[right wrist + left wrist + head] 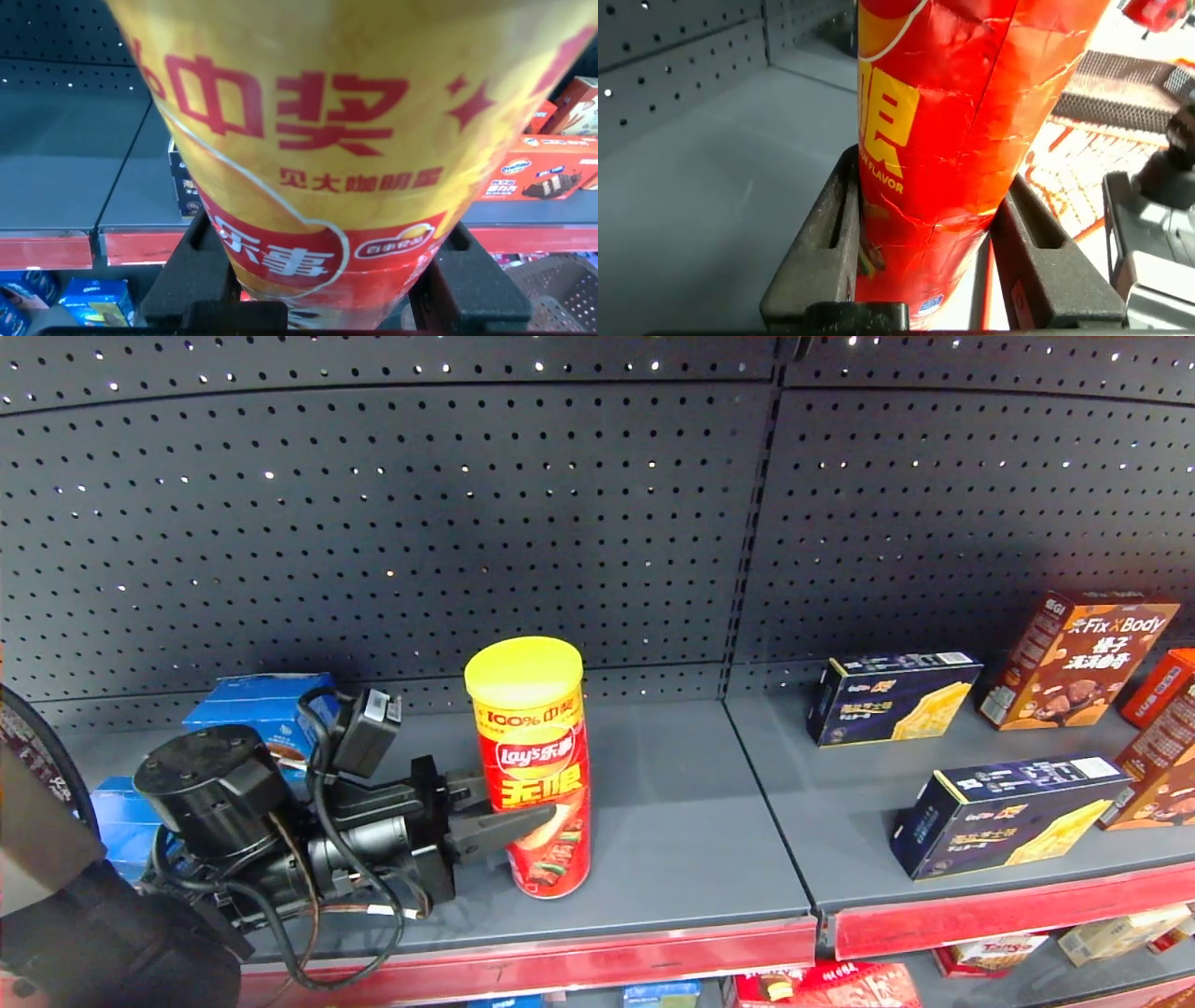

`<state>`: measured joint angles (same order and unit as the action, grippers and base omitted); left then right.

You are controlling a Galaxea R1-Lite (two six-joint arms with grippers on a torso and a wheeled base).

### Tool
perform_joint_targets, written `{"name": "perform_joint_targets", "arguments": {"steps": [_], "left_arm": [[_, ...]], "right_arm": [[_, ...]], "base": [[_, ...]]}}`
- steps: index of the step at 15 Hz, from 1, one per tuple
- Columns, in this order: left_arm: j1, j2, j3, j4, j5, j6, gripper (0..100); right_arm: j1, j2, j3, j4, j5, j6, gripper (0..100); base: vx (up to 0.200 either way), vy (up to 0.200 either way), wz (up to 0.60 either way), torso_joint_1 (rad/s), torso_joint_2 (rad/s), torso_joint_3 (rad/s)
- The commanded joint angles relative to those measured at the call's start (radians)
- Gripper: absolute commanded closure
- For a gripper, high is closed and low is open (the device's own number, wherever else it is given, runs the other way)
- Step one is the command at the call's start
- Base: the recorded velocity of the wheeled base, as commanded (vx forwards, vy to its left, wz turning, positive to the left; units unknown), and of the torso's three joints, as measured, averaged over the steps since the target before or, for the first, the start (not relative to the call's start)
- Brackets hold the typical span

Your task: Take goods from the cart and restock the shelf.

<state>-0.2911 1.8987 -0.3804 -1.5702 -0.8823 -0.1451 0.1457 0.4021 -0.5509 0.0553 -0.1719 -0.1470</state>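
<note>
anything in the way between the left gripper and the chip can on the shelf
Nothing visible: the chip can stands upright on the shelf, with the left gripper closed on its lower half.

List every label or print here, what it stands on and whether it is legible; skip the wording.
Chip can on the shelf: logo, large characters, a percentage; legible.
Second can in the right gripper: red characters, logo; legible.
Brown box: large lettering, legible.
Dark blue boxes: too small to read.
</note>
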Motion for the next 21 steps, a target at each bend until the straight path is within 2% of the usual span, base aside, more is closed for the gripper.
{"name": "perform_joint_targets", "arguments": {"steps": [1, 9, 10, 19, 21], "left_arm": [[0.001, -0.009, 0.037, -0.001, 0.000, 0.015, 100], [0.000, -0.006, 0.041, -0.001, 0.000, 0.016, 100], [0.000, -0.006, 0.041, -0.001, 0.000, 0.015, 0], [0.003, -0.010, 0.066, -0.001, 0.014, 0.022, 0], [0.027, -0.017, 0.100, -0.001, 0.016, 0.090, 0]], "right_arm": [[0.003, 0.003, 0.000, 0.000, 0.000, 0.000, 100], [0.005, 0.001, 0.008, -0.002, 0.000, 0.001, 100], [0.005, 0.001, 0.008, -0.002, 0.000, 0.001, 100], [0.005, 0.001, 0.008, -0.002, 0.000, 0.001, 100], [0.006, 0.003, 0.006, -0.002, 0.000, 0.001, 100]], "base": [[0.000, 0.000, 0.00, 0.000, 0.00, 0.000], [0.000, 0.000, 0.00, 0.000, 0.00, 0.000], [0.000, 0.000, 0.00, 0.000, 0.00, 0.000], [0.000, 0.000, 0.00, 0.000, 0.00, 0.000], [0.000, 0.000, 0.00, 0.000, 0.00, 0.000]]}}
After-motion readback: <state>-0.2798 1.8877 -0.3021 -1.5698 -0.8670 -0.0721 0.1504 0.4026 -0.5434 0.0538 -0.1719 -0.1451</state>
